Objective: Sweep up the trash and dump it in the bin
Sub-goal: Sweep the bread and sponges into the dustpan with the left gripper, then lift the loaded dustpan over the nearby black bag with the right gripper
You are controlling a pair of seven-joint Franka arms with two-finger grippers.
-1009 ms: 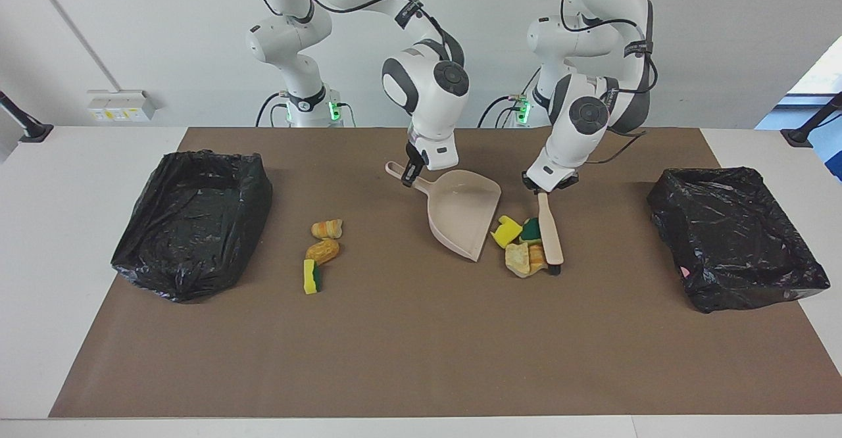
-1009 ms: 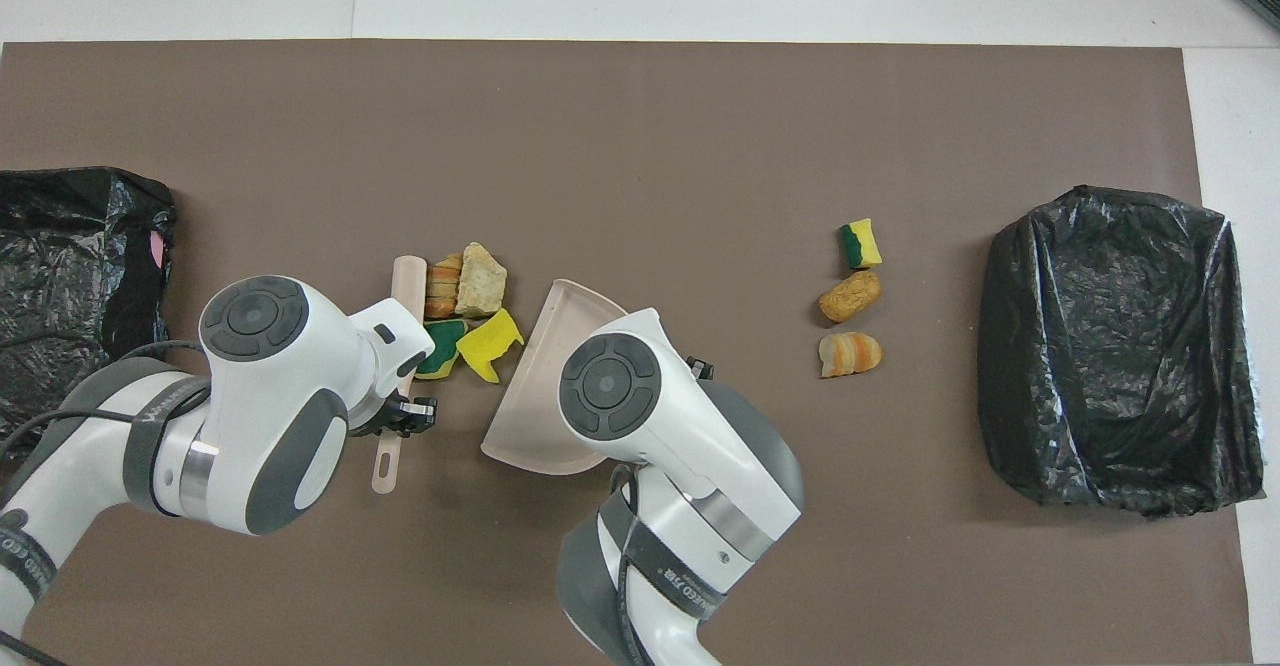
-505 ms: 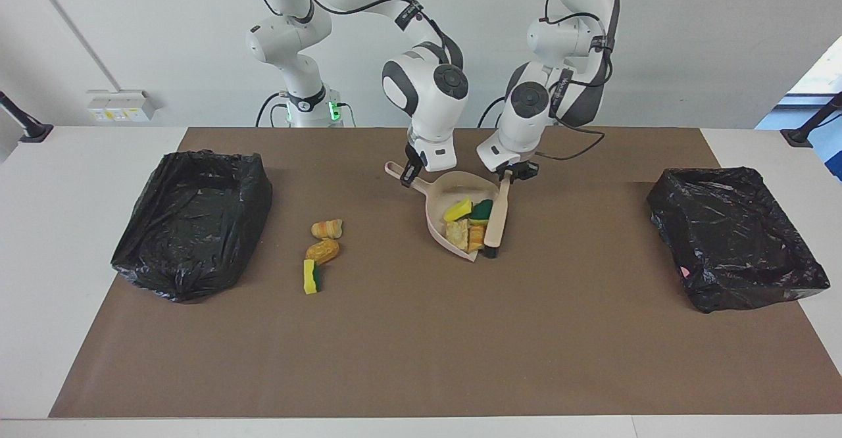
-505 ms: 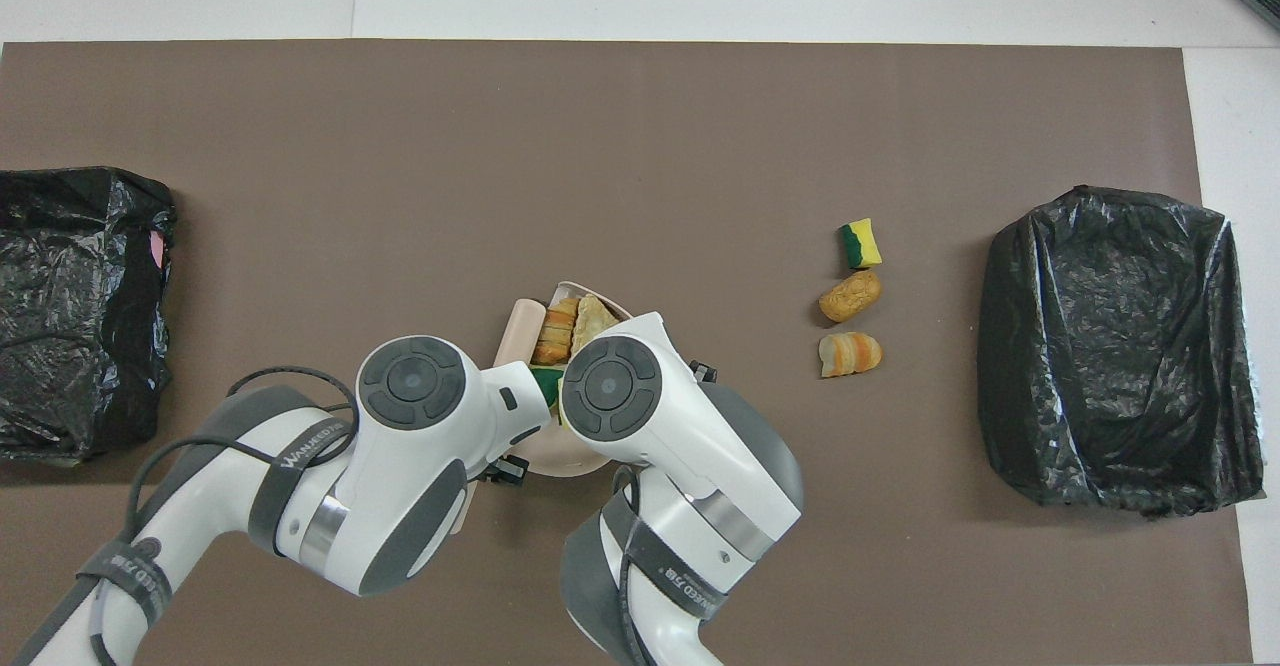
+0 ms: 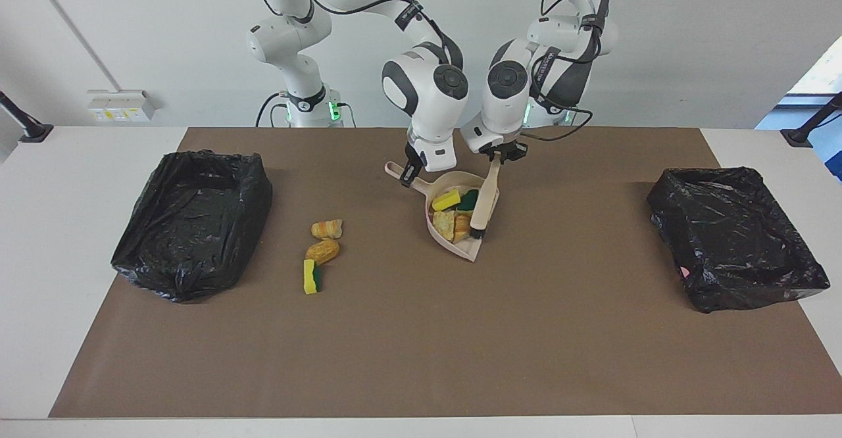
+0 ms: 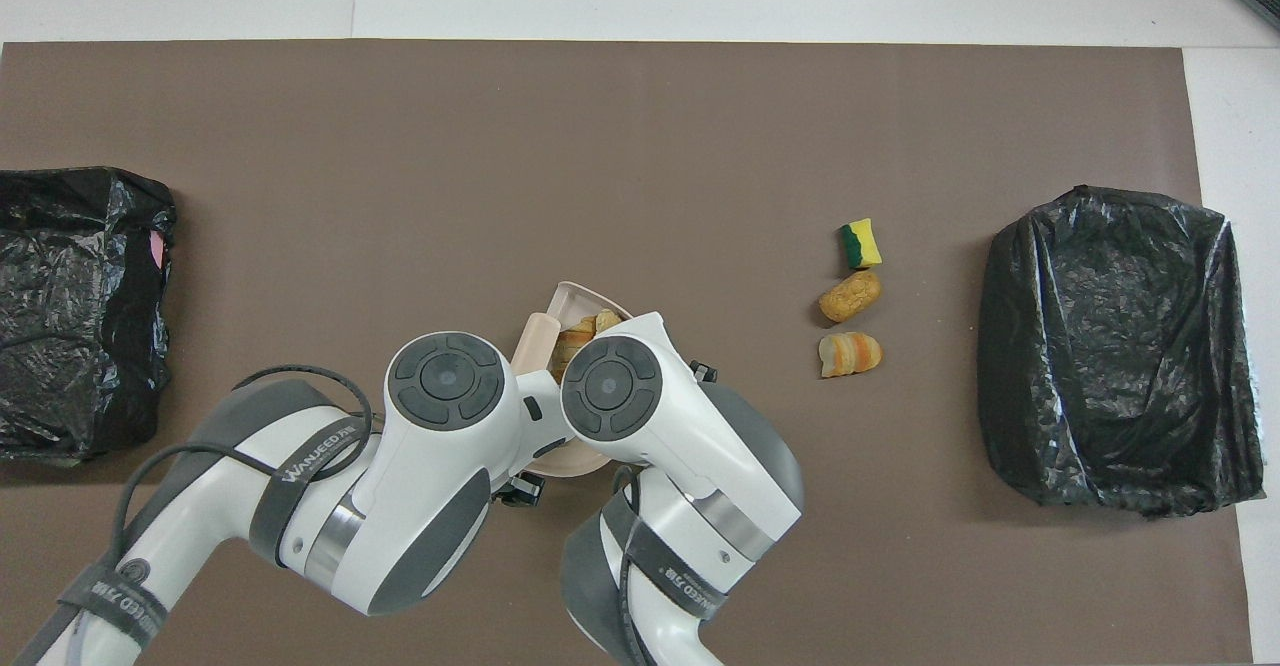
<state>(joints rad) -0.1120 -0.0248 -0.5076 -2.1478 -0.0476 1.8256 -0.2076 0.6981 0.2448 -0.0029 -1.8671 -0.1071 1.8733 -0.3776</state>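
The beige plastic dustpan (image 5: 460, 218) lies mid-bench on the brown mat (image 5: 421, 333), its handle toward the robots, its mouth angled toward the left arm's end. It contains four trash scraps (image 5: 452, 213): yellow-green sponge pieces and tan bread-like lumps. The right end effector (image 5: 410, 173) is closed on the dustpan handle. The left end effector (image 5: 498, 157) grips the beige brush (image 5: 483, 202), its long axis running away from the robots, head inside the pan. Three loose scraps (image 5: 320, 254) lie in a row nearer the right arm's black-lined bin (image 5: 191, 224). A second black-lined bin (image 5: 737, 237) sits at the left arm's end.

dustpan (image 6: 572, 298) mostly hidden overhead, bin (image 6: 70, 306) edge-cropped
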